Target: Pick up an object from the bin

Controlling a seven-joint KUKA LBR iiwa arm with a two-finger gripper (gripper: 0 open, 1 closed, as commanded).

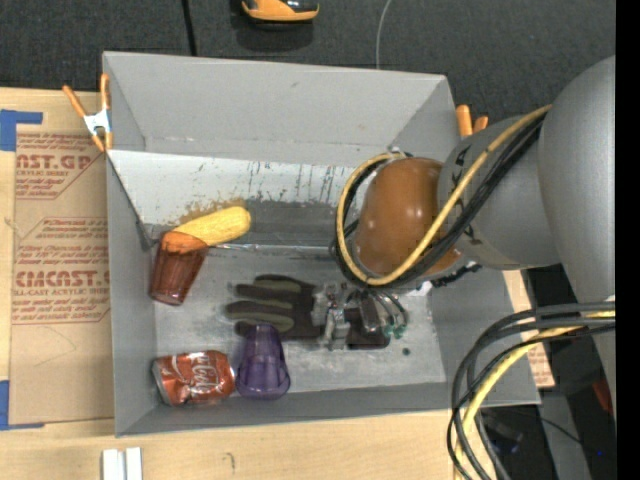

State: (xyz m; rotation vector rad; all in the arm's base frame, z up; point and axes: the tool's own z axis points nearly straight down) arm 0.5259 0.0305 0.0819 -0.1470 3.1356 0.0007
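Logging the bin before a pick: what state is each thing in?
black glove: lying flat.
red can: crushed, on its side.
purple cup: tipped over, beside the red can.
corn cob: lying along the back wall.
brown cup: tipped over, rim by the corn cob.
gripper: low, at the black glove's right end.

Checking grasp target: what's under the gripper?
A dark glove lies on the bin floor, its wrist end reaching under the gripper. The gripper covers that end, so whether they touch cannot be seen.
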